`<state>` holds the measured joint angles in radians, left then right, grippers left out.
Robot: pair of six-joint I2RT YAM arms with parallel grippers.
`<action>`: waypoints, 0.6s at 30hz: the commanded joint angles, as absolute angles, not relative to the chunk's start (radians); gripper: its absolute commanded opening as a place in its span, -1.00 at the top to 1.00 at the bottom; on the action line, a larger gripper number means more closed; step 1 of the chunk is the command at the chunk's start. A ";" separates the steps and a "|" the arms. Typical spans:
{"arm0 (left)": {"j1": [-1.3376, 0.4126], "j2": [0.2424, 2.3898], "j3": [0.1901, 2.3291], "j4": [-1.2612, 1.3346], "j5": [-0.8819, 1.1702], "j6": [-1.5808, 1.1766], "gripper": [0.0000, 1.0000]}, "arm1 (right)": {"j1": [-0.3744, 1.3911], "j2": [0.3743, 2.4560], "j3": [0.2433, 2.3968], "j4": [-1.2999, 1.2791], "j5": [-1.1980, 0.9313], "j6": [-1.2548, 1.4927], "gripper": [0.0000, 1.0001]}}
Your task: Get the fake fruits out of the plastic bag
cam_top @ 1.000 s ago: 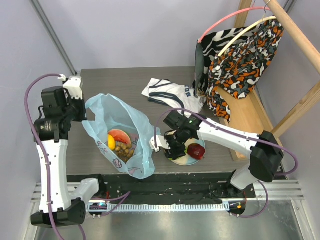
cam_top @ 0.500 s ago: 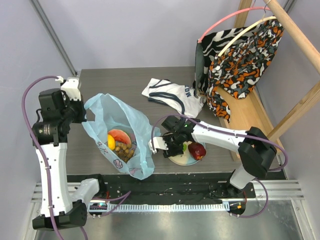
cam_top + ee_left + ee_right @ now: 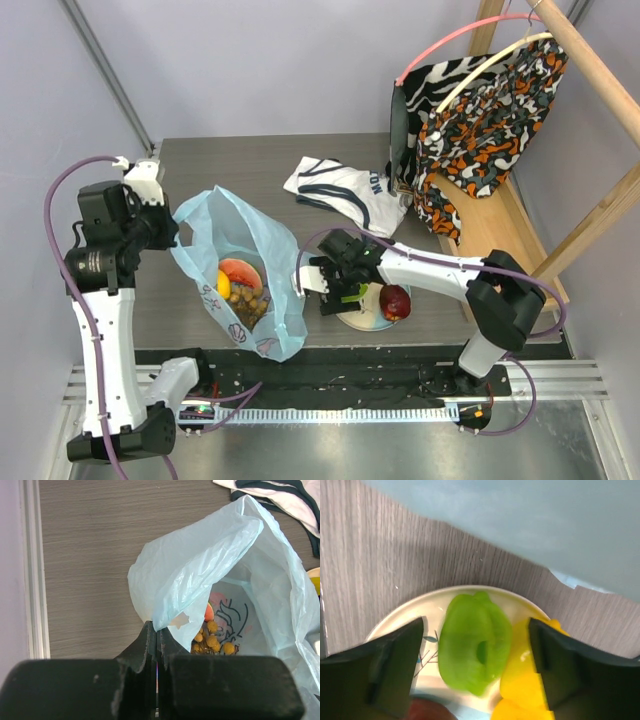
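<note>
Thin, floppy light-blue plastic bag (image 3: 200, 570) sits near-left on the bench (image 3: 230, 165), its rim clamped tight in the left hand (image 3: 156, 630). The fake fruits (image 3: 240, 285) inside look light, hard and slick, so I'd grab across the middle. The right hand (image 3: 476, 635) hangs wide over the white plate (image 3: 405, 615). Its wrist view shows the glossy green piece (image 3: 472, 650) there far better than the top view.

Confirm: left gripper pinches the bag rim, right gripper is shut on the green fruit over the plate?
Wrong on the right gripper: it is open, the green fruit lying loose on the plate beneath, per the right wrist view. The left gripper does pinch the bag rim.
</note>
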<state>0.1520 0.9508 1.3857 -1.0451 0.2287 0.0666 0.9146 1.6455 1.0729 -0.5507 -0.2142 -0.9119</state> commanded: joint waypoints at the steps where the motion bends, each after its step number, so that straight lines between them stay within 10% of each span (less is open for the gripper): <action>1: 0.160 0.937 1.384 -1.037 0.275 0.060 1.00 | 0.919 1.582 1.129 -0.520 -0.248 -0.795 -0.96; 13: 0.160 0.879 1.356 -1.140 0.331 0.149 1.00 | 0.919 1.456 1.547 -0.617 -0.423 -0.408 -0.99; 18: 0.160 0.854 1.331 -1.127 0.373 0.106 1.00 | 0.937 1.600 1.718 -0.502 -0.607 -0.224 -0.34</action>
